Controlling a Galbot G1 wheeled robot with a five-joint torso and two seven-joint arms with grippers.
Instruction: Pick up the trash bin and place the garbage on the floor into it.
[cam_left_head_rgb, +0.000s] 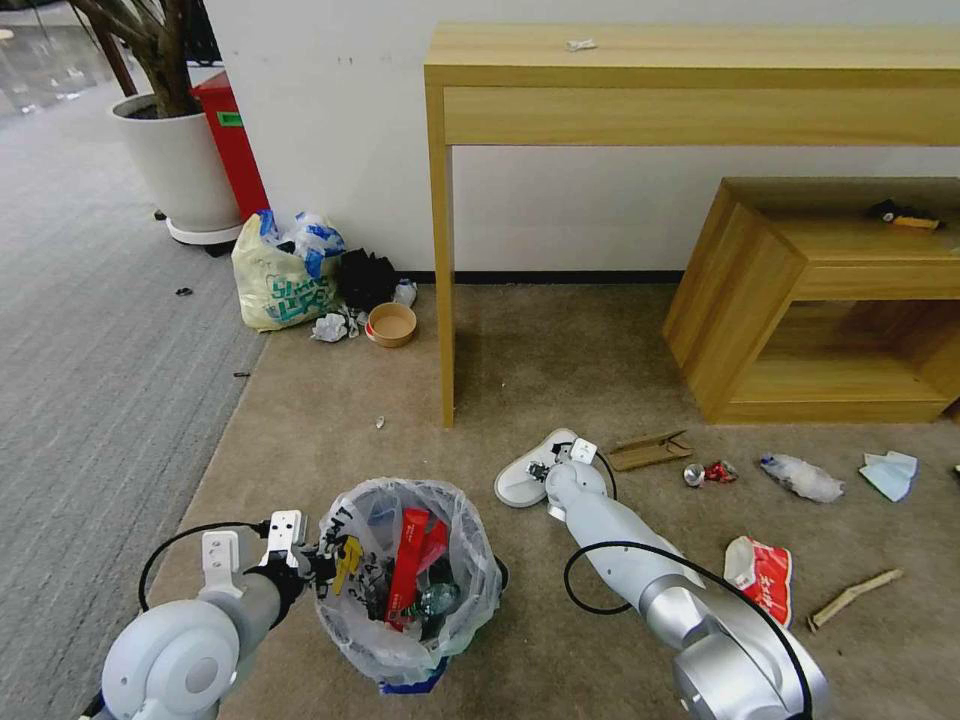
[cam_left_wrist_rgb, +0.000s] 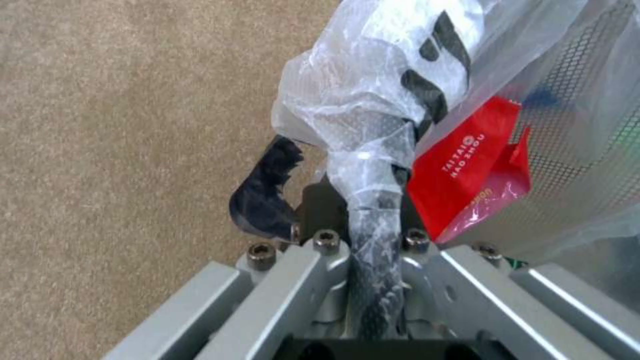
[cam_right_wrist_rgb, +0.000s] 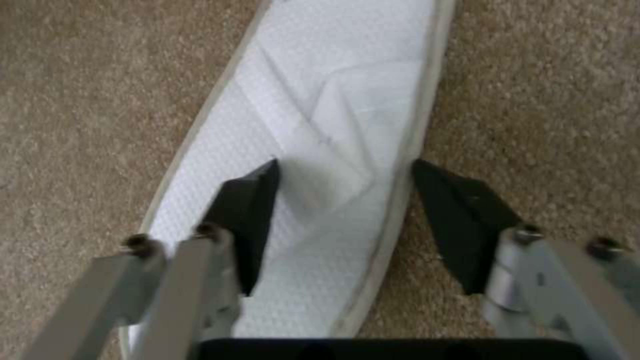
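Here the right gripper (cam_right_wrist_rgb: 343, 200) hangs spread astride the flat white cloth slipper (cam_right_wrist_rgb: 320, 150), whose long axis runs diagonally, while the left gripper (cam_left_wrist_rgb: 363, 235) pinches the bag-lined round dark trash bin (cam_left_head_rgb: 405, 585).

Crinkly clear plastic lines the trash bin (cam_left_head_rgb: 405, 590) (carpet (cam_left_head_rgb: 560, 360) rough, matt).

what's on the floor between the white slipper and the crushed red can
A flat cardboard piece lies on the carpet between the white slipper and the crushed red can, in the head view. The right gripper is over the slipper.
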